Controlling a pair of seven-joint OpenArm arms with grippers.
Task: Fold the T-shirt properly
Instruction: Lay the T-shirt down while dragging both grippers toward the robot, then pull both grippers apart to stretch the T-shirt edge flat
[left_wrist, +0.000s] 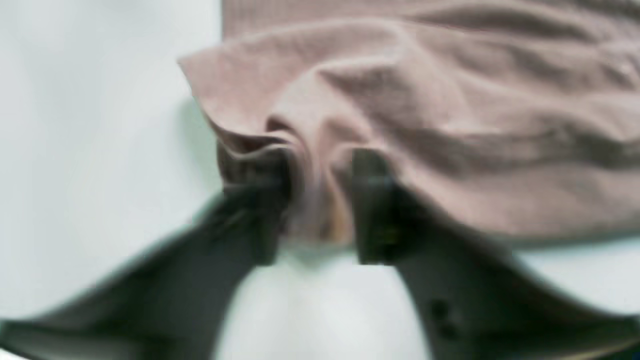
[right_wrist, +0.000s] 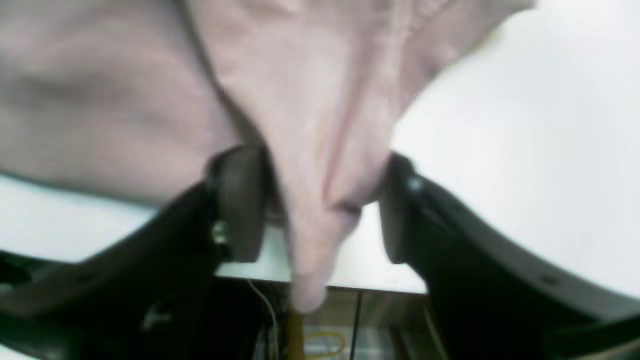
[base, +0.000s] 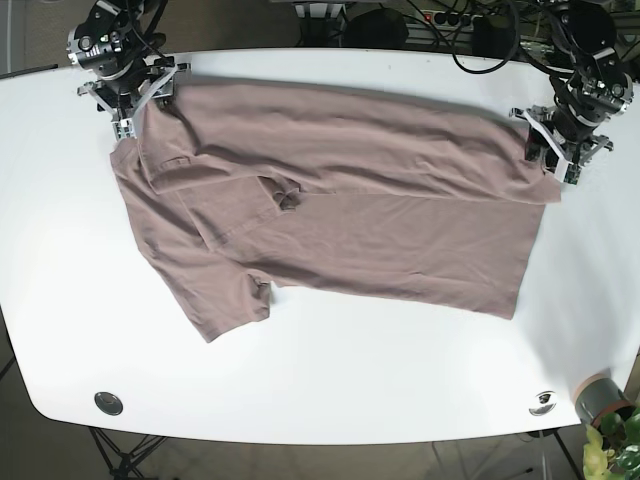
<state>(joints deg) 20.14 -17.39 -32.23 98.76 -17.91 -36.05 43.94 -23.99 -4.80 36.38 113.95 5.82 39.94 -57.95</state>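
Observation:
A dusty-pink T-shirt (base: 350, 210) lies spread across the white table (base: 330, 380), its far edge folded over toward the middle and one sleeve pointing to the near left. My left gripper (base: 558, 150) is at the shirt's far right corner. In the left wrist view the left gripper (left_wrist: 317, 215) is open around a bunched fold of the T-shirt (left_wrist: 450, 125). My right gripper (base: 128, 100) is at the far left corner. Up close the right gripper (right_wrist: 322, 210) has a peak of the T-shirt (right_wrist: 100, 100) between its open fingers, over the table's edge.
A dark round disc (base: 108, 402) sits at the near left of the table and a second one (base: 543, 402) at the near right. A grey cup (base: 598, 398) and a plant stand off the near right corner. Cables (base: 480, 30) run behind the far edge.

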